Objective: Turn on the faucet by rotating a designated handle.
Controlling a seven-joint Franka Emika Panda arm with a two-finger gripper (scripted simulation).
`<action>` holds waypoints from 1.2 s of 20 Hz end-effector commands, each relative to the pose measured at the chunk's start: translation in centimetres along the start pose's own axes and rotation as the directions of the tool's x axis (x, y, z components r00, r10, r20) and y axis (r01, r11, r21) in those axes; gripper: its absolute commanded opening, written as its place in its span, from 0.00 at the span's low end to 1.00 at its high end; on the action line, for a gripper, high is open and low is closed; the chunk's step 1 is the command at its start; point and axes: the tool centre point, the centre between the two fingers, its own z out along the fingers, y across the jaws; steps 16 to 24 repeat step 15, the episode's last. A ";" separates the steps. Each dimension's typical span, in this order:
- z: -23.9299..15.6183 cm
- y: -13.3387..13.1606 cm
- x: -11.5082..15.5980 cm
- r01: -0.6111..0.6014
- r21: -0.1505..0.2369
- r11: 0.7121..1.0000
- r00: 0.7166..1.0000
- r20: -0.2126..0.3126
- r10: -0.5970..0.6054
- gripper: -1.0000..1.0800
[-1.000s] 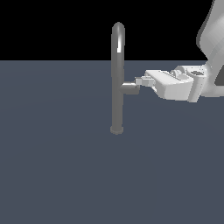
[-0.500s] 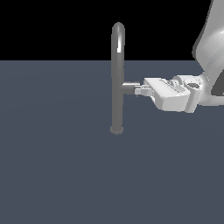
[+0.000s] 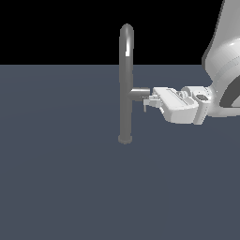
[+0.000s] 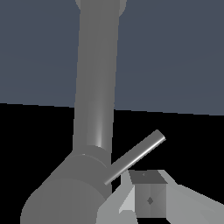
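Pressing at the handle [image 3: 139, 93] tip beside the faucet [image 3: 126, 84] — end effector [image 3: 148, 101] finger spread unreadable, no water visible, rotation progress unclear.

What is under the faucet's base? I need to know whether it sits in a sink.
The faucet stands straight on a flat dark surface; no sink or basin shows. How the base attaches cannot be seen. The gripper is at the side handle.

A grey faucet [image 3: 125, 89] stands on the dark floor [image 3: 61, 178].
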 end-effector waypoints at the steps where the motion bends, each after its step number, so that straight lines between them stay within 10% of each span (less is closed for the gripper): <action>1: 0.0 0.7 3.5 -0.054 0.014 0.998 0.998 -0.007 0.054 0.00; 2: 0.0 -0.2 0.1 0.002 0.001 1.000 1.000 0.000 -0.002 0.00; 24: -0.1 -1.8 5.1 -0.051 0.013 0.999 0.999 -0.007 0.052 0.00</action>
